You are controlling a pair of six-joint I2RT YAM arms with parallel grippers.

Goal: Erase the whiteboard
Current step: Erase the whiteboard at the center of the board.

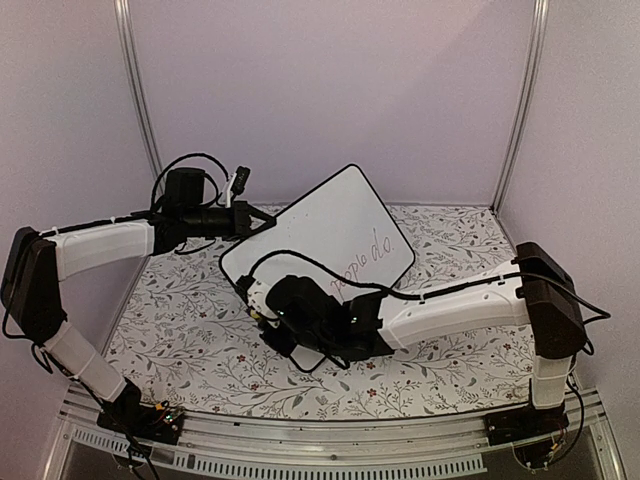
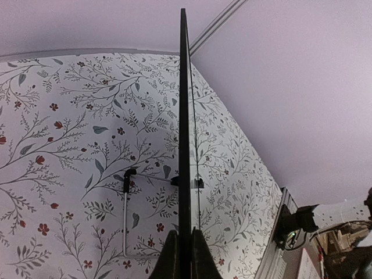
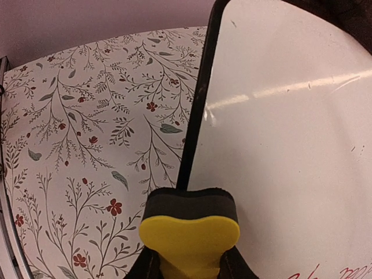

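The whiteboard (image 1: 335,225) is held tilted above the floral table, its black frame showing and red handwriting "people do" near its lower right. My left gripper (image 1: 262,222) is shut on the board's left edge; in the left wrist view the board (image 2: 183,116) runs edge-on up from between my fingers (image 2: 171,258). My right gripper (image 1: 285,318) is shut on a yellow eraser with a dark felt face (image 3: 189,224), which sits at the board's lower left edge. The white face (image 3: 290,151) fills the right of the right wrist view, red writing just showing at the bottom.
The floral tablecloth (image 1: 200,340) covers the table. A small black-and-white wire stand (image 2: 126,209) of the board shows below it. Purple walls with metal corner posts (image 1: 135,90) close in the back and sides. A metal rail (image 1: 320,455) runs along the near edge.
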